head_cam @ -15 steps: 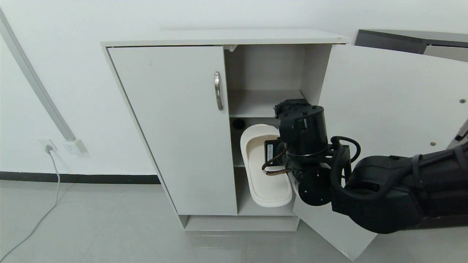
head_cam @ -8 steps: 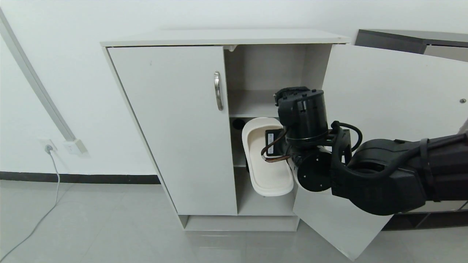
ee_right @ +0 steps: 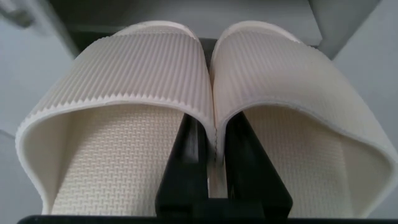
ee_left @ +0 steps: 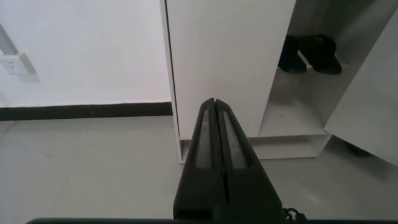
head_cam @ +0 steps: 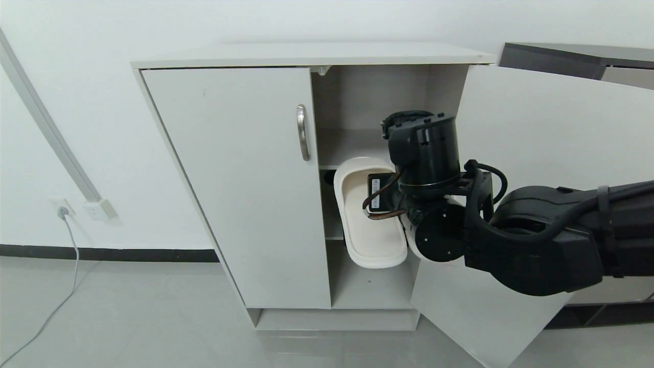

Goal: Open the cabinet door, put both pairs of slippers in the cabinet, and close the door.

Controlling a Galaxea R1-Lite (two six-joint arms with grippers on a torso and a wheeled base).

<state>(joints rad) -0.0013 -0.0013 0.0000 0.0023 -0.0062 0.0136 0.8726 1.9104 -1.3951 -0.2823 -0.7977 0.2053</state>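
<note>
Head view: a white cabinet (head_cam: 306, 51) stands against a wall. Its left door (head_cam: 230, 179) is closed, with a metal handle (head_cam: 303, 133) near its inner edge. The right door (head_cam: 536, 133) is swung wide open, which leaves the right half of the cabinet free for loading. The right arm reaches into that opening from the right. It holds a pair of cream slippers (head_cam: 365, 230) upright, toes up. The toes are just under the upper shelf (head_cam: 352, 143) and the heels hang above the bottom compartment. The pair is at the mouth of the cabinet and rests on nothing yet.

Right wrist view: the right gripper (ee_right: 211, 143) faces the two slippers side by side. Its fingers (ee_right: 186, 155) are clamped on the adjoining inner edges of the straps and press them together. This grip probably lets one gripper carry both slippers at once.

Left wrist view: the left gripper (ee_left: 214, 124) hangs low over the grey floor (ee_left: 93, 168) in front of the cabinet. Its fingers are pressed together and hold nothing. It seems parked there to stay out of the right arm's way. Past it, a pair of black slippers (ee_left: 311, 53) sits on a shelf inside the open half, so that pair is already stored.

The step in hand looks like placing the cream pair inside. Letting go and closing the right door are not yet done.
</note>
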